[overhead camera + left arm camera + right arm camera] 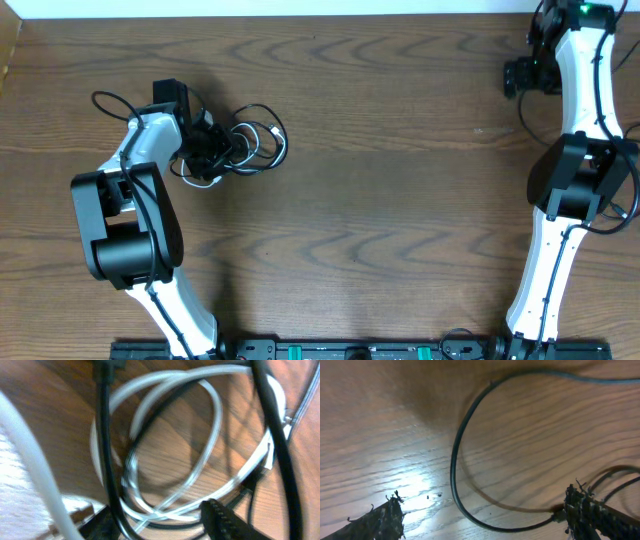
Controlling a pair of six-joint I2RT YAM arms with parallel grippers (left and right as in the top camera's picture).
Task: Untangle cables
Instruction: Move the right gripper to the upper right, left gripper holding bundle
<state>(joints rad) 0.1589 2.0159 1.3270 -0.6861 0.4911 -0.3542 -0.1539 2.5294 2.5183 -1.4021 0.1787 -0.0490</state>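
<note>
1. The tangle of cables lay at the upper left of the overhead frame on the worktop. The left gripper sat right in it.
2. The left gripper's jaws stood partly apart, wider than any one cord. Cords ran through the gap, and none looked pinched.
3. The right gripper stood at the upper right of the overhead frame, fully spread and holding nothing. A dark cable lay looped on the wood between its fingers.
4. To do this step well, you would have picked one strand only before closing. The white cable was the easiest to tell apart, since it coiled around the black strands.
5. A slow pull away from the coil, low over the wood, would likely have kept the loops from tightening.

Count:
- White cable: one, coiled in several turns.
- Black strands in the left wrist view: at least two; you could not tell whether they belonged to one cord.
- Dark cable under the right gripper: one.
- Grippers: two.
</note>
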